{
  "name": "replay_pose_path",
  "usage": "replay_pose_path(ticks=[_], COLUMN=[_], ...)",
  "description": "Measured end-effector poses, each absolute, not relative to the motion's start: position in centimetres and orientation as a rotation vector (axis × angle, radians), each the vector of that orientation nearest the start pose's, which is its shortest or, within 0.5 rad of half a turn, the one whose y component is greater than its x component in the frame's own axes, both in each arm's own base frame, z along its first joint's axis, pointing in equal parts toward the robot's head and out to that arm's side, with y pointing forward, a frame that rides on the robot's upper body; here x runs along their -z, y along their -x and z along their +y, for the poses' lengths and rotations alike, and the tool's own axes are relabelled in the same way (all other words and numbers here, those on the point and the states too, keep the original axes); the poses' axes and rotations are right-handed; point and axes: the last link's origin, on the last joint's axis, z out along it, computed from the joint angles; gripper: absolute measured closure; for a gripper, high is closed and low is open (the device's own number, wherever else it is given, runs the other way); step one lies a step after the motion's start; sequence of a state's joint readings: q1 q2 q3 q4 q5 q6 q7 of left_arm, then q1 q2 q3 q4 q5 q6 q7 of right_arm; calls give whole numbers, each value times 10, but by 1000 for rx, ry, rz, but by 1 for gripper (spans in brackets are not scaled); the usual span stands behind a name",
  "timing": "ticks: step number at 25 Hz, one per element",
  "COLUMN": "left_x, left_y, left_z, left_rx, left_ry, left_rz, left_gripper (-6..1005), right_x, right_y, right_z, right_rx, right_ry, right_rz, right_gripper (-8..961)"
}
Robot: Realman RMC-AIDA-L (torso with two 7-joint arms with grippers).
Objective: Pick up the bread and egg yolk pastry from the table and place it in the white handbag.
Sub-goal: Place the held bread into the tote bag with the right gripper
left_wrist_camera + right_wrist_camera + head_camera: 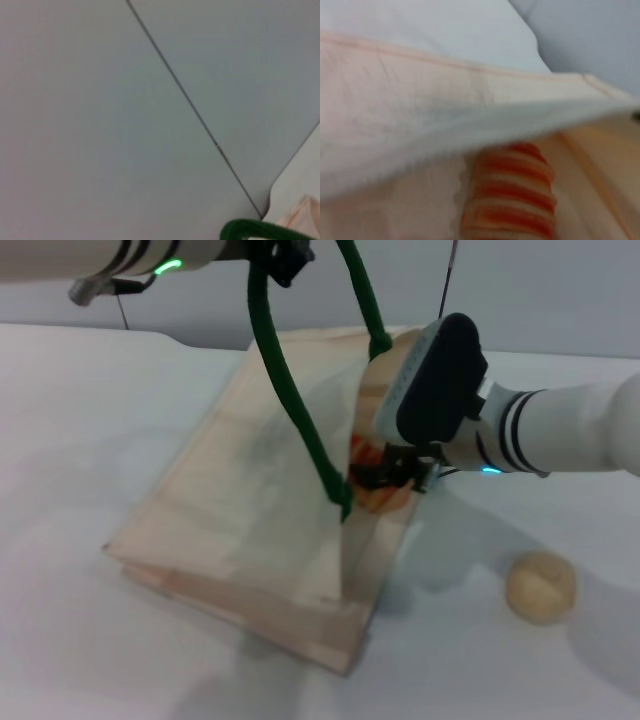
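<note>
Striped bread (512,192) fills the near part of the right wrist view, tan with orange crosswise bands, lying under the lifted cream lip of the white handbag (445,110). Right hand (395,475) sits at the bag's open mouth in the head view, reaching in from the robot's right; orange stripes of the bread (372,495) show just below the dark fingers. Cannot tell whether those fingers grip the loaf or are parted from it, since the wrist housing and the bag's edge hide the tips. Loaf judged to be inside the opening or right at its threshold.

Outward from there: thick dark green handle (300,430) rises from the bag's mouth up to the left hand (275,260), raised at the top edge of the head view, apparently holding the rope and keeping the bag open; finger state not readable. Left wrist view shows only a grey wall, a bit of green rope (260,231) and a corner of the surface (300,170).

White handbag (240,530) lies flat and slanted across the white surface (80,440). Egg yolk pastry (541,587), a pale round ball, rests on the surface near the bag's mouth, on the robot's right, apart from the bag and untouched.

Progress, as a judgement: bread half of the job nearly finished, release not confirmed; pastry pick and placement entirely left.
</note>
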State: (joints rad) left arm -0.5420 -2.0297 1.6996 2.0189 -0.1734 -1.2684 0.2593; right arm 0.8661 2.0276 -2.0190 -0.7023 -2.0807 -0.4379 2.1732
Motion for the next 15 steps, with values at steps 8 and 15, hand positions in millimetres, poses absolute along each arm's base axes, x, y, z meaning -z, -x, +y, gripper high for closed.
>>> replay_pose_path(ticks=[8,15], left_x=[-74,-74], left_y=[47,56], left_z=[356,361], left_rx=[-56,-68], left_ry=[2108,2102], left_rz=[-253,-290], left_gripper=[876,873], right_x=[93,76], right_y=[-165,-157], right_z=[413,400], right_rx=[206,176], right_ry=[2511,2508], right_rz=[134,114], right_gripper=[86,87])
